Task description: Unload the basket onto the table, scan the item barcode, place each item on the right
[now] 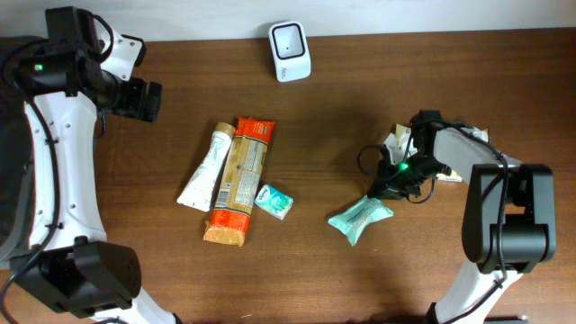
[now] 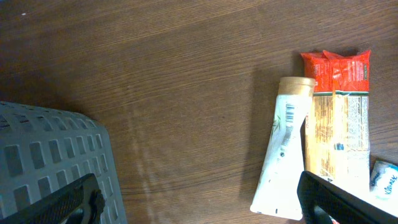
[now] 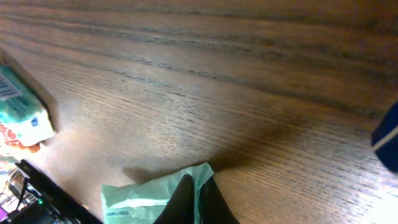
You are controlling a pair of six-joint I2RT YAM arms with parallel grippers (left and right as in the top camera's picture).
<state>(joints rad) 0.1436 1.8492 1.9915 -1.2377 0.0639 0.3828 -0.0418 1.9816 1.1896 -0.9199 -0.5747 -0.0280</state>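
Right jaws tight on green packet (image 3: pixel 140 199)

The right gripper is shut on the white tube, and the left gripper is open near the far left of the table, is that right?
Not the white tube: the right wrist view shows the right gripper shut on the edge of the mint-green packet. The left gripper is open near the far left of the table, as said.

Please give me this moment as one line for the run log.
right gripper: shut on green packet corner | left gripper: open, holding nothing | scanner: at far edge | scan: not yet done
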